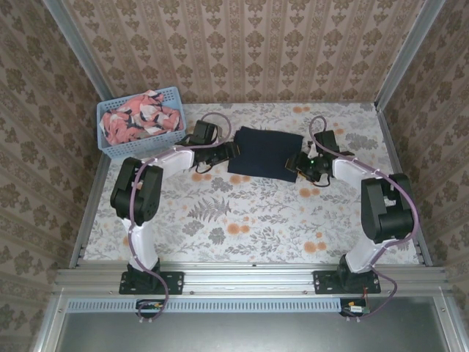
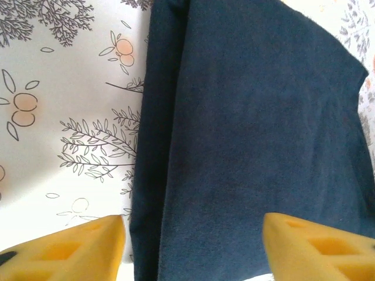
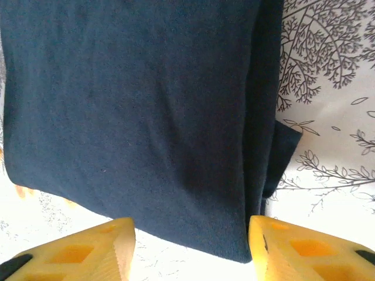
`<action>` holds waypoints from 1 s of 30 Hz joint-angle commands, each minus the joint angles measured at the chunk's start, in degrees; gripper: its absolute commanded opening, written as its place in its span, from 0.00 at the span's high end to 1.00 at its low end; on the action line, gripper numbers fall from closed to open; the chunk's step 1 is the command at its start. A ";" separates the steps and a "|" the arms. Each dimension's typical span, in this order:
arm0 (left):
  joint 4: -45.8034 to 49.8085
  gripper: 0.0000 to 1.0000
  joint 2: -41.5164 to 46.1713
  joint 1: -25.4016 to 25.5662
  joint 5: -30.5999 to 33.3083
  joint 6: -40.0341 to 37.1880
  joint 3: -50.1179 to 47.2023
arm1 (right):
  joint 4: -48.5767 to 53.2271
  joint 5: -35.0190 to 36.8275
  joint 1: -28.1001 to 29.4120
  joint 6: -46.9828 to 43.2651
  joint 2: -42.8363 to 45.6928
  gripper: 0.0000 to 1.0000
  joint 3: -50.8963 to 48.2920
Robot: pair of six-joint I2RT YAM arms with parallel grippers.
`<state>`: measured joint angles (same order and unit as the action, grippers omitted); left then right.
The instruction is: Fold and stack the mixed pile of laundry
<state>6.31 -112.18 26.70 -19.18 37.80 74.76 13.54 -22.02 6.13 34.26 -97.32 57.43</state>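
Note:
The dark navy garment (image 1: 264, 152) lies folded flat in a rectangle at the back middle of the table. My left gripper (image 1: 233, 152) hangs open at its left edge, yellow fingers (image 2: 70, 249) spread over the folded layers of the navy garment (image 2: 252, 129). At its right near corner my right gripper (image 1: 298, 165) is open too, with the fingers (image 3: 88, 249) straddling the hem of the navy garment (image 3: 135, 111). The coral-pink printed garment (image 1: 141, 119) sits bunched inside the light blue basket (image 1: 138, 145) at the back left.
The table wears a white cloth with a leaf and orange-fruit print (image 1: 242, 220). Patterned walls close in the back and sides, with metal posts at the corners. Cables loop off both wrists near the garment.

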 commanded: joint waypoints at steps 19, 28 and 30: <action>-4.97 1.00 5.87 1.34 -3.75 2.91 -7.74 | 1.20 1.18 0.55 0.37 3.88 0.93 -2.15; -5.50 1.00 10.23 5.83 -1.05 4.60 -18.33 | 1.12 1.98 1.33 0.93 2.58 0.91 -8.08; -7.25 1.00 9.74 6.08 -2.38 6.20 -20.15 | 3.10 2.20 1.34 0.01 2.23 0.82 -6.76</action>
<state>-0.25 -100.90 32.34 -20.43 41.23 57.58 14.04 -20.99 7.18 34.54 -94.37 50.06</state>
